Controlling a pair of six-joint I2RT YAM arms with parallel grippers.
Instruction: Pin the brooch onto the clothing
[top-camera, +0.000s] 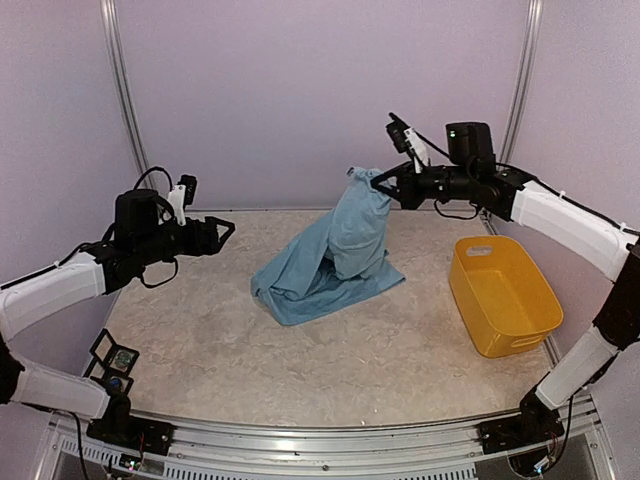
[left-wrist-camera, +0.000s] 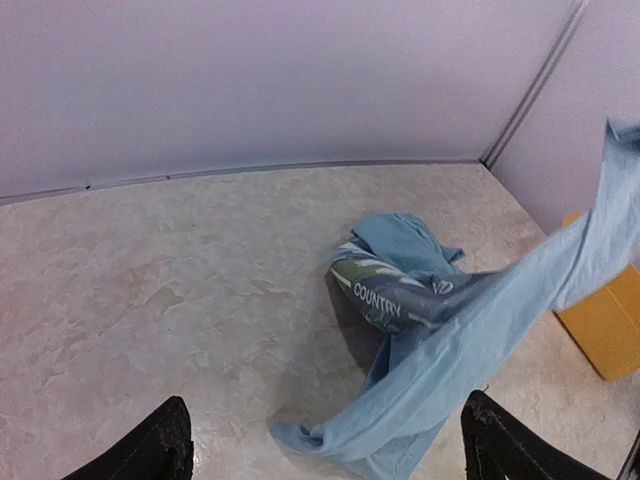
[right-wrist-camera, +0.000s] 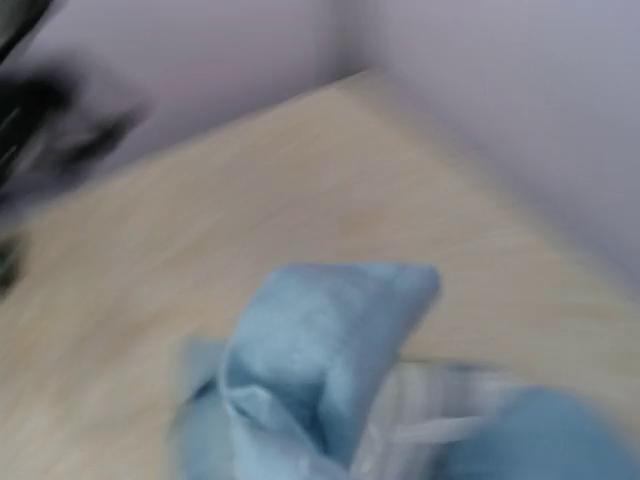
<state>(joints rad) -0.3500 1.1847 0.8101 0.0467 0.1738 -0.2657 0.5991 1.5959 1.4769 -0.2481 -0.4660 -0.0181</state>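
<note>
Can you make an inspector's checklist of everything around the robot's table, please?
Surface: beige marbled table.
Job's things: shirt lifted by one end, the rest heaped on the table; brooch not seen.
Clutter: yellow bin on the right; black cases at the near left corner.
Claws: left claw open and empty; right claw shut on the shirt.
Cables: black cable looped over the left arm.
Surroundings: pale walls, metal post.
</note>
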